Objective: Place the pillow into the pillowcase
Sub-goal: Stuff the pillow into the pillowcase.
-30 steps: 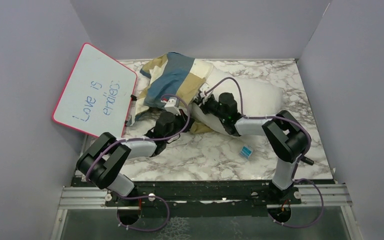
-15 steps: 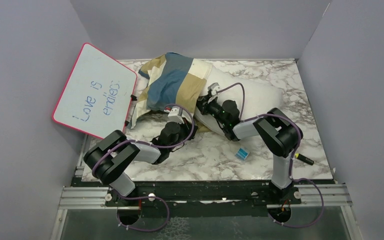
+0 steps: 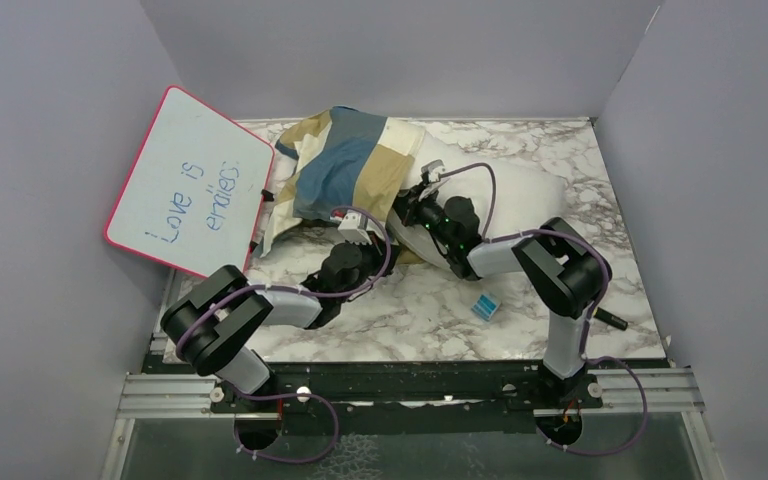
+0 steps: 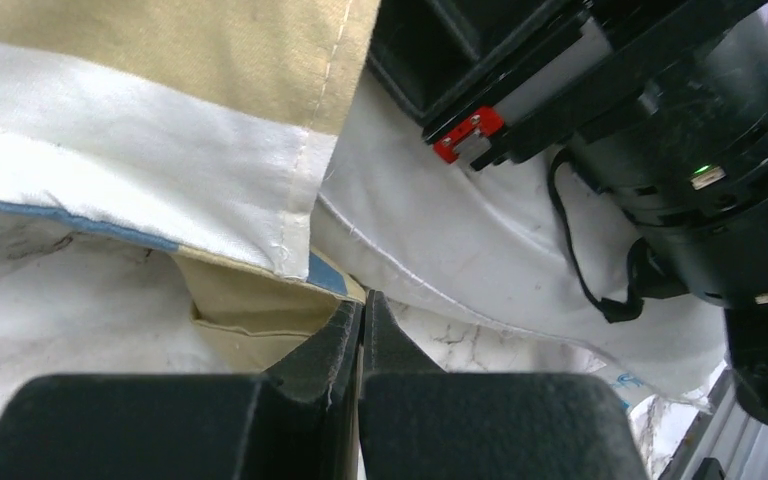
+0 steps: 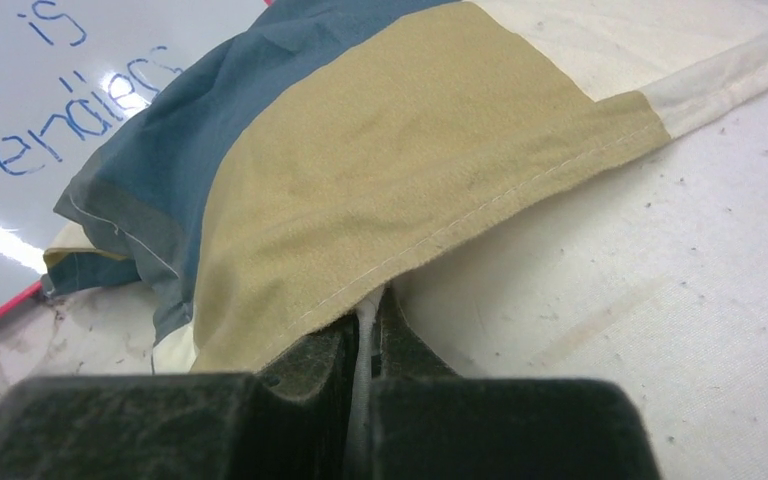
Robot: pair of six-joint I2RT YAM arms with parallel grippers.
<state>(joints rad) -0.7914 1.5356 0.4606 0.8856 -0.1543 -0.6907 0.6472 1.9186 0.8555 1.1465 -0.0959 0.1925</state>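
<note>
Marble tabletop point(image 3: 410, 310), far side: the pillowcase point(image 3: 345, 165) is drawn partway over the pillow point(image 3: 520, 190), with the right gripper point(image 5: 367, 318) pinched on the pillow just under the case's upper hem and the left gripper point(image 4: 361, 312) closed at its lower hem (hold unclear), evidently to pull the mouth onward.

Pillow point(image 3: 525, 192) partly inside pillowcase point(image 3: 348, 165)
</note>
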